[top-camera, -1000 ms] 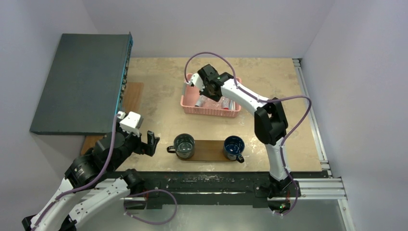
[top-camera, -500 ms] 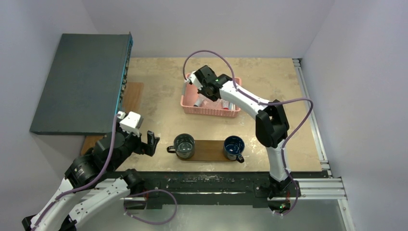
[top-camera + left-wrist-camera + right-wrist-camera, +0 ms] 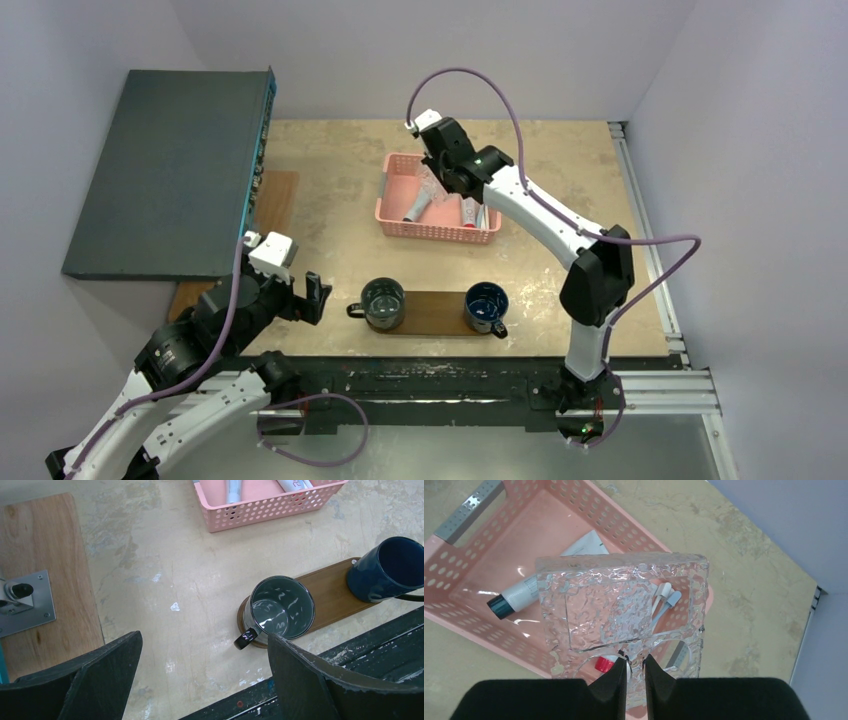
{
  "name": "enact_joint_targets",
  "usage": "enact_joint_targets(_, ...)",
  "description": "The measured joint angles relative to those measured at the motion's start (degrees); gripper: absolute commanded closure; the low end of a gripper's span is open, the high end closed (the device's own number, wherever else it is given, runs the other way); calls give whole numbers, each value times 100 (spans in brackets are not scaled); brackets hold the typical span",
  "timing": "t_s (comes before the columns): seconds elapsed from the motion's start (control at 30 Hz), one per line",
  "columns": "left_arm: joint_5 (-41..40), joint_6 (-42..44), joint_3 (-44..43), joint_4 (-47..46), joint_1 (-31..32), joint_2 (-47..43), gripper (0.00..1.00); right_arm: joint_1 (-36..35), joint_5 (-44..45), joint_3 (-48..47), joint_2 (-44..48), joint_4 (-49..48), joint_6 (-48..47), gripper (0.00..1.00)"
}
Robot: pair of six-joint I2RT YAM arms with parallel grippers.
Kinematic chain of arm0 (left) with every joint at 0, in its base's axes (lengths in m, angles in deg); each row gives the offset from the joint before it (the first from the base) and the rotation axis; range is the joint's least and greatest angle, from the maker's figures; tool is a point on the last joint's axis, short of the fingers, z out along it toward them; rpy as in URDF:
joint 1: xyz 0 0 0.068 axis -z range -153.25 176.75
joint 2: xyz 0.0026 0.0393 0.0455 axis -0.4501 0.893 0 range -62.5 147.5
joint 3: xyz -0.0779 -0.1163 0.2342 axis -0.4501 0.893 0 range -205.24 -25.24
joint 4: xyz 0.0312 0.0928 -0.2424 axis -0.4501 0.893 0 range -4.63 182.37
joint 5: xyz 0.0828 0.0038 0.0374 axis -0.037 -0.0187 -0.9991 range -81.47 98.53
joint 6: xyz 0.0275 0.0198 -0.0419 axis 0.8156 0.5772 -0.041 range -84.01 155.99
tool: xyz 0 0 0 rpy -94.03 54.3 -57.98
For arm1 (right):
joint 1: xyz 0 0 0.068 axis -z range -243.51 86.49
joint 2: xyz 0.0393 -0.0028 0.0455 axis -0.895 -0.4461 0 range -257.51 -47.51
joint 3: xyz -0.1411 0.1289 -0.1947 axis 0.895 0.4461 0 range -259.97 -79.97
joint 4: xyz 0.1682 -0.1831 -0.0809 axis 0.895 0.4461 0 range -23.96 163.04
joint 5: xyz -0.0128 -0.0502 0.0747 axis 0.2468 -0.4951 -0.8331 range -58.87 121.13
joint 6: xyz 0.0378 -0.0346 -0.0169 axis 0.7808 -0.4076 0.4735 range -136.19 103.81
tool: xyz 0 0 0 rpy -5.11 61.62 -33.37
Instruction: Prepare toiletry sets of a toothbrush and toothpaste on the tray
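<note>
A pink lattice basket (image 3: 430, 236) is set far back on the bench (image 3: 330, 200). A grey mug (image 3: 383, 302) and a dark blue mug (image 3: 486, 305) are stood apart nearer the front. A clear dimpled sheet (image 3: 619, 605) is seen over the basket. A dark grey slab (image 3: 165, 170) is placed at the left.

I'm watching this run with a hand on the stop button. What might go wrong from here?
1. The right gripper pinches only the edge of the clear textured dish above the pink basket; the dish may slip and drop into it.
2. The grey mug and blue mug fill both ends of the tray, so placing anything there risks a knock.
</note>
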State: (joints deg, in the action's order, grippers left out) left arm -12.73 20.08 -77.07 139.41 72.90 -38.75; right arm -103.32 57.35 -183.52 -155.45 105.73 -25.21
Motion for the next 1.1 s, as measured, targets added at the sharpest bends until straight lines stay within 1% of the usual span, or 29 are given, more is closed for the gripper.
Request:
enact_joint_targets(0.33, -2, 0, 0, 0, 0, -2, 4, -111, -76, 271, 378, 470, 1502, 100)
enact_joint_targets(0.6, -2, 0, 0, 0, 0, -15, 5, -535, -157, 1224, 1172, 531, 2509, 100)
enact_joint_targets(0.73, -2, 0, 0, 2, 0, -17, 5, -686, -66, 1561, 1390, 625, 2931, 100)
enact_joint_targets(0.93, -2, 0, 0, 2, 0, -48, 5, -1060, 310, 1615, 1405, 935, 3589, 100)
enact_joint_targets(1.1, -9, -2, 0, 7, 0, -83, 5, -1453, 426, 1633, 1416, 1202, 4245, 100)
